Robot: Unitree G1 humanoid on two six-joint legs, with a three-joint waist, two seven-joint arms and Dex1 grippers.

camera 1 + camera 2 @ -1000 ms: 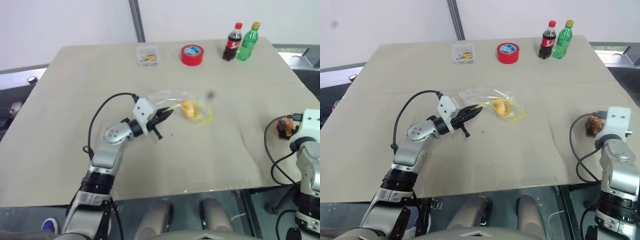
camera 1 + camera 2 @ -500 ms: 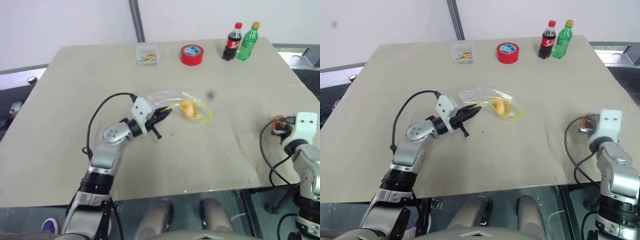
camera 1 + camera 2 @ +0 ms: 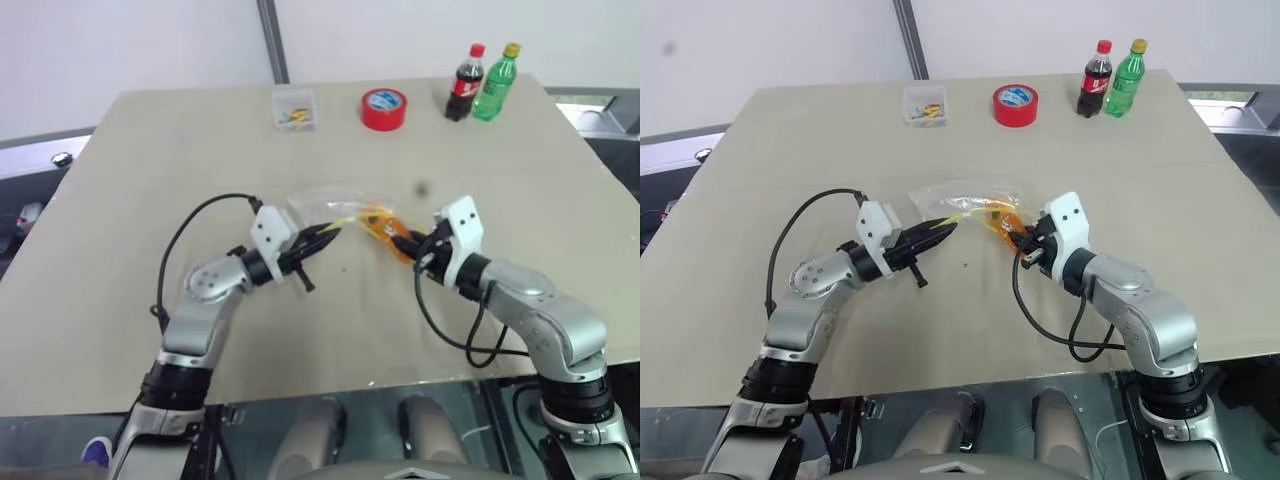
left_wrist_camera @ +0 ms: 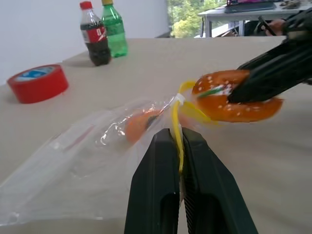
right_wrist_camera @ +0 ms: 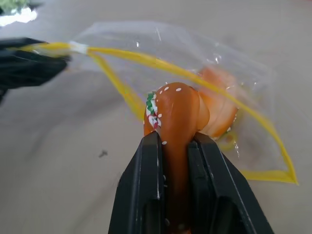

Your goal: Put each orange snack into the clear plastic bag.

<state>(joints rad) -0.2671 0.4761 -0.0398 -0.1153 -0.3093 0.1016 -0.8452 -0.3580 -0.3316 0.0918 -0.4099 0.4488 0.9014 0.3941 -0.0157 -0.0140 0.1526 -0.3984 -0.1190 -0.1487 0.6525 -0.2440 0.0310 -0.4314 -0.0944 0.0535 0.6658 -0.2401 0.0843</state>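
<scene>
My left gripper (image 3: 325, 236) is shut on the yellow strip (image 4: 176, 122) at the mouth of the clear plastic bag (image 3: 335, 200), which lies crinkled mid-table. One orange snack (image 5: 220, 106) sits inside the bag. My right gripper (image 3: 402, 243) is shut on the other orange snack (image 5: 175, 112), a speckled bun squeezed between its fingers (image 4: 273, 68). That snack is held at the bag's open mouth, between the yellow edges; I cannot tell whether it is inside.
At the table's far edge stand a small clear box (image 3: 296, 110), a red tape roll (image 3: 385, 108), a cola bottle (image 3: 466, 83) and a green bottle (image 3: 498, 82). Black cables loop from both wrists over the table.
My right arm has swung left from the table's right edge to the bag's mouth, carrying an orange snack. My left gripper has drawn back slightly, still holding the yellow strip.
</scene>
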